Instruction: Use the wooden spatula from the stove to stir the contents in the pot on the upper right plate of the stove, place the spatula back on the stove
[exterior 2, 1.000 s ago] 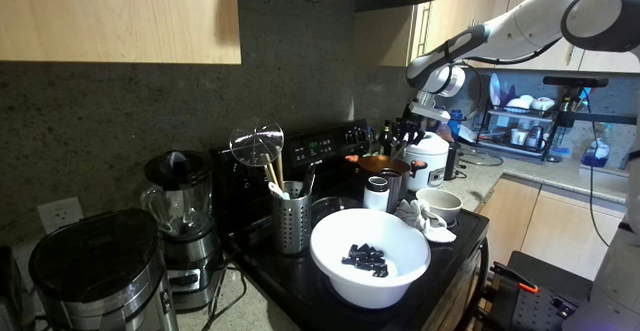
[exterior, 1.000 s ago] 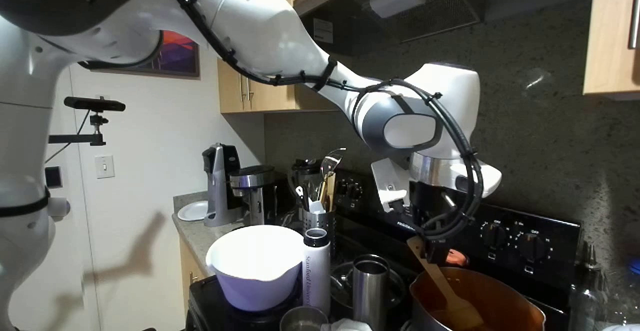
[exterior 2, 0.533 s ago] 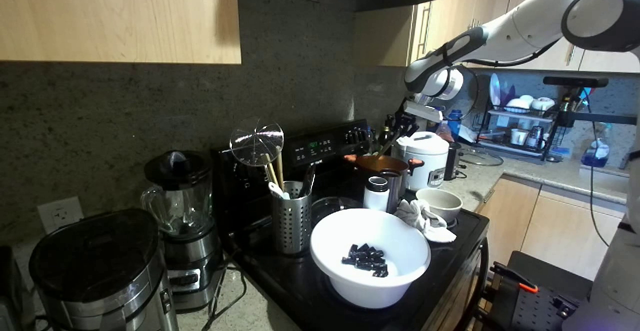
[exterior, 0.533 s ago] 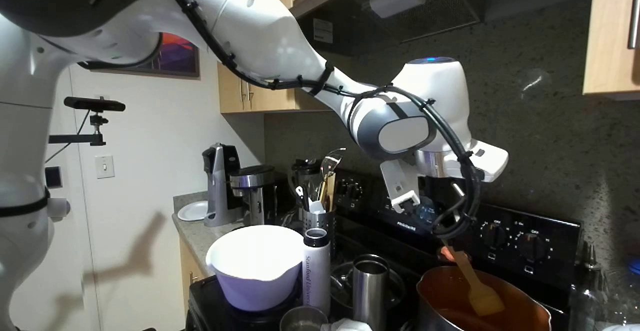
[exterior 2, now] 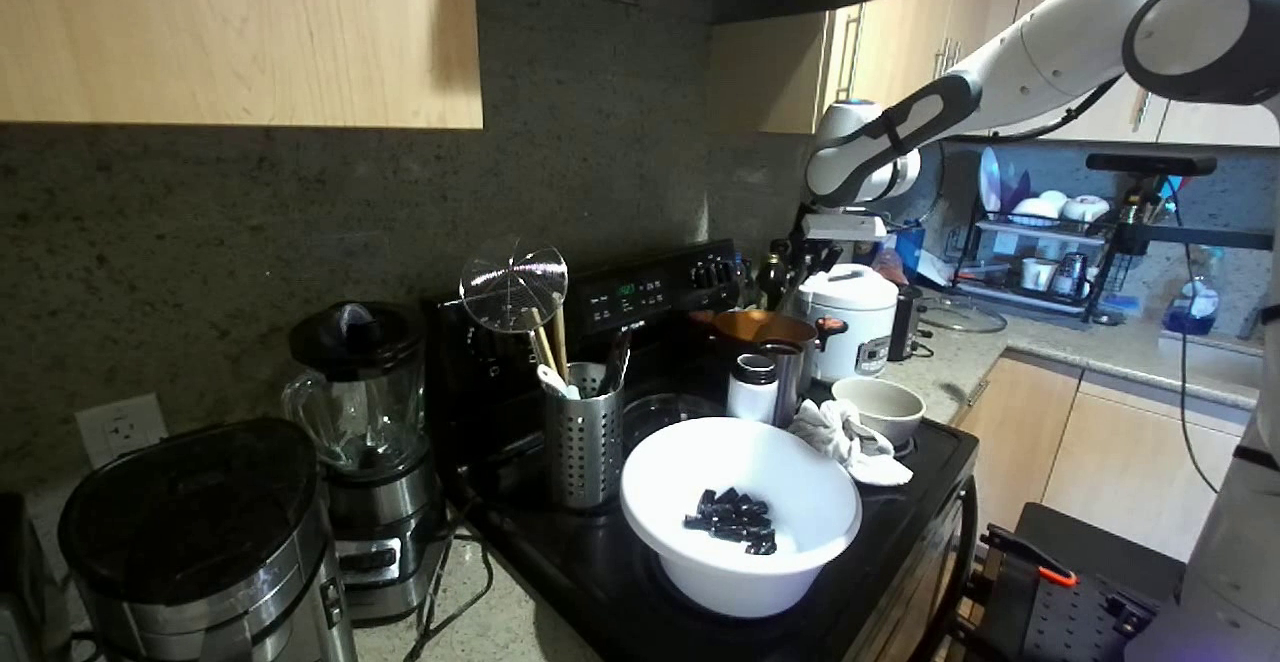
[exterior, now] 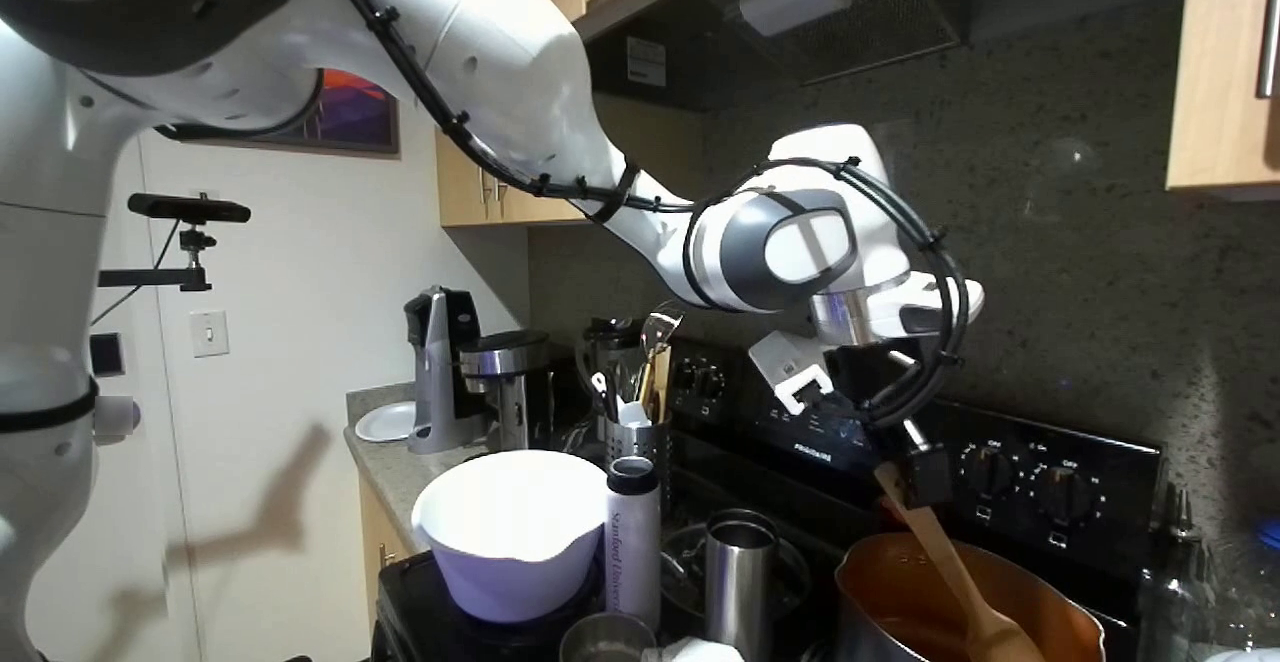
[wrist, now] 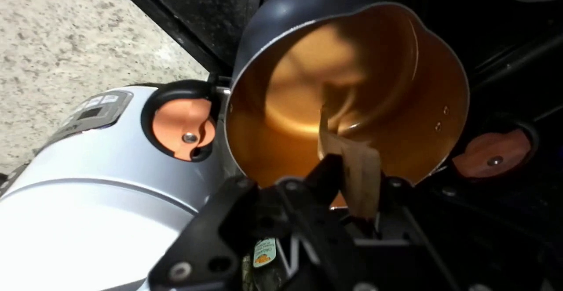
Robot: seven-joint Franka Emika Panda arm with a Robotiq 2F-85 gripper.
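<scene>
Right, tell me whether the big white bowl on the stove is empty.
No: an exterior view shows a small heap of black pieces lying inside the white bowl, on its bottom.

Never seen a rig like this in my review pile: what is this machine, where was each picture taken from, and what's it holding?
The machine is a white robot arm. Both exterior views are taken from outside it; the wrist view comes from its wrist, looking down into a copper-orange pot. Its black jaws are closed on the handle of a wooden spatula, whose lower end is inside the pot; whether it touches bottom is unclear. The black stove carries the pot, a white bowl of black pieces, a utensil holder, a white bottle and a steel cup.
</scene>
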